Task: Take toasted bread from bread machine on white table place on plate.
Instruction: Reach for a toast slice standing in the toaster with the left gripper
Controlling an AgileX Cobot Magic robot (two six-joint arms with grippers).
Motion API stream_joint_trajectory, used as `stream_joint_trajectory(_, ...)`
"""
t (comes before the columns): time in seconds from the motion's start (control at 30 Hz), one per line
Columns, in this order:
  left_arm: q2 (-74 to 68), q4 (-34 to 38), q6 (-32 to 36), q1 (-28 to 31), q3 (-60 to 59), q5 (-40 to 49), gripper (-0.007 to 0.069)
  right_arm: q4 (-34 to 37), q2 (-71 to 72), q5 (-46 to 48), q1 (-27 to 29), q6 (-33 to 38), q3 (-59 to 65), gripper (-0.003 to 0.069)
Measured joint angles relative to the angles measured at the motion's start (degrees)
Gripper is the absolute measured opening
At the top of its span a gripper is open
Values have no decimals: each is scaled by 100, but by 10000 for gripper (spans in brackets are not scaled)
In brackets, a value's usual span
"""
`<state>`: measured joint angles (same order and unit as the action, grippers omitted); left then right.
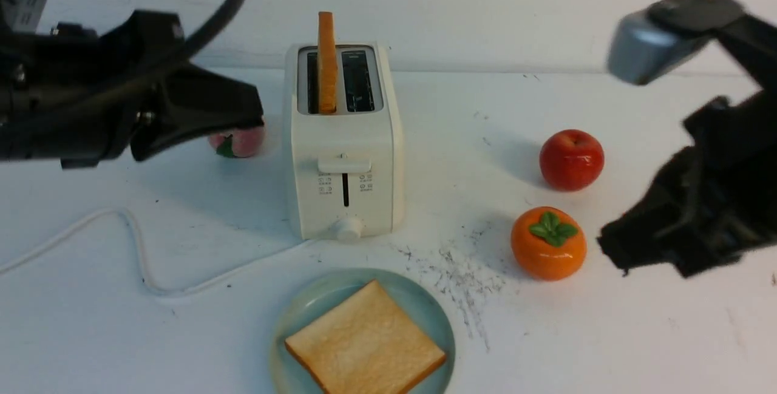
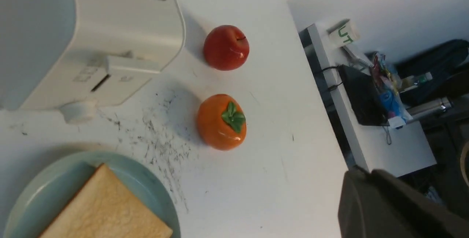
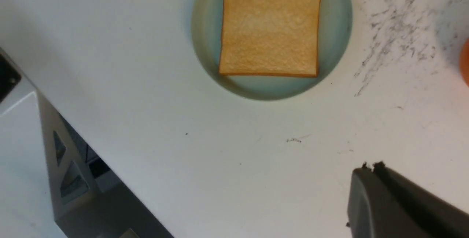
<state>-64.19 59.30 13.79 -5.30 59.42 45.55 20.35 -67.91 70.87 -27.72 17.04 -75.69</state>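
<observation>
**Table inventory, items w/ positions**

1. Table (image 1: 91, 321) – white and flat, carries everything below.
2. Toaster (image 1: 343, 181) – white w/ 2 slots, centre of table, lever and knob facing the robot.
3. Upright toast (image 1: 326, 63) – stands on edge in the toaster's left slot, approx. top half sticking out above the slot.
4. Plate (image 1: 315, 303) – pale teal and round, on table just in front of toaster, apart from it.
5. Flat toast (image 1: 364, 340) – lies flat in the plate's well, corners turned diagonal to the robot.
6. Left gripper (image 1: 258, 119) – jaws pressed together, nothing between them. Tip is just left of toaster, about level w/ its upper body. Upright toast is to its right and a little higher, not touched. Flat toast is lower and nearer the robot, well apart.
7. Right gripper (image 1: 614, 249) – blurred in front view. Wrist view shows jaws together, holding nothing. It's at the far right, beyond the orange fruit and well apart from both toasts and the plate.
8. Apple (image 1: 571, 159) – red, right of toaster.
9. Orange fruit (image 1: 548, 248) – green leaf cap, just in front of apple.
10. Pink fruit (image 1: 243, 142) – left of toaster, partly hidden behind left gripper.
11. Cord (image 1: 136, 242) – white, snakes from toaster off to the left.
12. Black scuffs (image 1: 461, 278) – on table btw. plate and orange fruit.
</observation>
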Motion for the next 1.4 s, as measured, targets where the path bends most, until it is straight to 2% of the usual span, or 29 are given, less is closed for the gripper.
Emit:
stream_joint_trajectory(0.1,-868,-1220,-757,0,1095,636,-14,0,834,83,0,-155,347,-17)
stream_joint_trajectory(0.2,-1700,-2071,-1445,0,2028,1306,-14,0,1405,106,0,-330,699,-17)
stream_joint_trajectory(0.33,-2748,-2922,-1969,-203,3533,2261,-14,-5,1982,127,0,-588,1210,-14)
stream_joint_trajectory(0.43,-3207,-3306,-2355,-484,4185,2448,-14,-5,2204,127,0,-613,1471,-13)
stream_joint_trajectory(0.47,-3543,-3867,-2833,-859,4735,2509,-14,-57,2320,127,0,-624,1622,-10)
stream_joint_trajectory(0.5,-3543,-3933,-2885,-899,4784,2510,-14,-67,2331,127,0,-624,1648,-10)
stream_joint_trajectory(0.63,-4083,-5363,-3972,-1628,5611,2603,-14,-318,2464,121,0,-628,1800,-8)
stream_joint_trajectory(0.77,-4434,-6336,-4612,-2105,5939,2615,-2,-496,2485,103,0,-628,1844,-5)
stream_joint_trajectory(0.93,-4750,-6816,-4812,-2392,5957,2470,86,-528,2485,-85,0,-628,1911,-1)
stream_joint_trajectory(1.0,-4954,-6945,-5232,-2482,5957,2275,188,-556,2485,-235,0,-628,1912,-1)
stream_joint_trajectory(1.03,-4954,-6945,-5264,-2482,5957,2260,197,-556,2485,-242,0,-628,1912,-1)
stream_joint_trajectory(1.07,-5008,-6985,-5537,-2487,5957,2122,258,-569,2485,-303,0,-628,1912,0)
stream_joint_trajectory(1.2,-5016,-7281,-5883,-2474,5957,1819,377,-583,2485,-381,0,-628,1912,2)
stream_joint_trajectory(1.4,-5016,-7693,-5944,-2474,5963,1737,417,-601,2485,-391,0,-628,1912,4)
